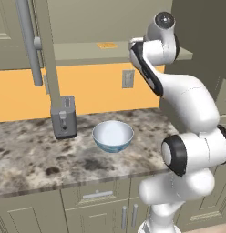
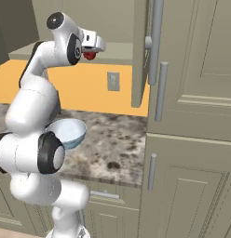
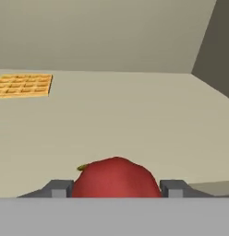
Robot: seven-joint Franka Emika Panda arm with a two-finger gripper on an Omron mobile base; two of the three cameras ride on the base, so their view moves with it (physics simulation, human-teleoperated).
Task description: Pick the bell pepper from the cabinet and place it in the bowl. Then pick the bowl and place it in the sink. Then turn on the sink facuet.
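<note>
Pepper (image 3: pixel 116 177) sat between hand (image 2: pixel 91 52) fingers at cabinet (image 1: pixel 146 53) shelf height | hand clenched on pepper | bowl (image 1: pixel 113 135) on surface (image 1: pixel 33 154) below | risk: glossy, lumpy pepper could slip during transfer to bowl.

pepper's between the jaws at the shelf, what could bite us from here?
1. The bell pepper sits at the very tips of the gripper, and it is round and glossy, so it may slip on the way out.
2. The bowl lies well below the cabinet shelf; releasing high could bounce the pepper out.
3. The open cabinet door hangs near the withdrawal path.
</note>
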